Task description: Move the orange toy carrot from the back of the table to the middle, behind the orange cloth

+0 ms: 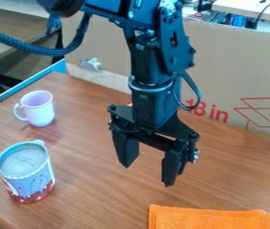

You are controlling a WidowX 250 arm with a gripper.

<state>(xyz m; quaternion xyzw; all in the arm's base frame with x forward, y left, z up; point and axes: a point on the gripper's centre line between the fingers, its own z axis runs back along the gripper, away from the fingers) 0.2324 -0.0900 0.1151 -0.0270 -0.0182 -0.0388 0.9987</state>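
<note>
In the camera view, your claw hung wide open, holding nothing, over the wood-grain tabletop. From it, you had the orange cloth toward five o'clock, the patterned mug, pale grey inside, at nine, the lilac-lined mug at ten.

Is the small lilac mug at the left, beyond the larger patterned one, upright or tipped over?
Upright: the lilac mug stands on its base on the wooden table, its rim facing up.
</note>
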